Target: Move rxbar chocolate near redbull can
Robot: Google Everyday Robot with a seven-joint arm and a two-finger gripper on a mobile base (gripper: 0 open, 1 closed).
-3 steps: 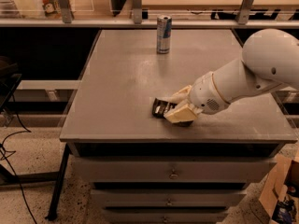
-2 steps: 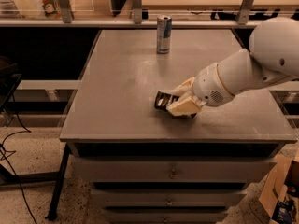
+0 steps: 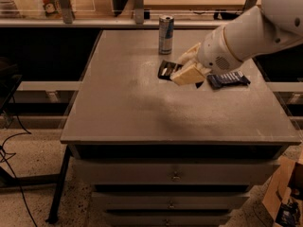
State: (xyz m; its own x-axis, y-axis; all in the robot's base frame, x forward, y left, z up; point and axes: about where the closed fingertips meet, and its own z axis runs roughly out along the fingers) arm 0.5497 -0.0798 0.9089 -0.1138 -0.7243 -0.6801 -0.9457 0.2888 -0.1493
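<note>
Starting at the left: loose cables (image 3: 9, 145) trail over the floor, and beside them stands the grey bench (image 3: 123, 108) with its wide bare top. Toward the far edge stands the redbull can (image 3: 165, 34), upright, silver top catching the light. Just in front of it, and near it already, is the rxbar chocolate (image 3: 165, 70), its dark wrapper with the white print poking out to the left of the tool (image 3: 183, 71). The tool is clamped around the bar's middle, cream fingers (image 3: 188, 74) pinching it (whether the bar's left end touches the bench or hangs just above it, I cannot tell). By my reckoning this bar is light, flat and fairly stiff, with a slick wrapper that could slide under a loose pinch, so a hold across the short width looks the safest. Further right a navy bar (image 3: 228, 80) lies flat on the bench, apart from the can. The white arm (image 3: 246, 32) reaches in from the upper right, and a cardboard box (image 3: 284, 197) sits on the floor.
</note>
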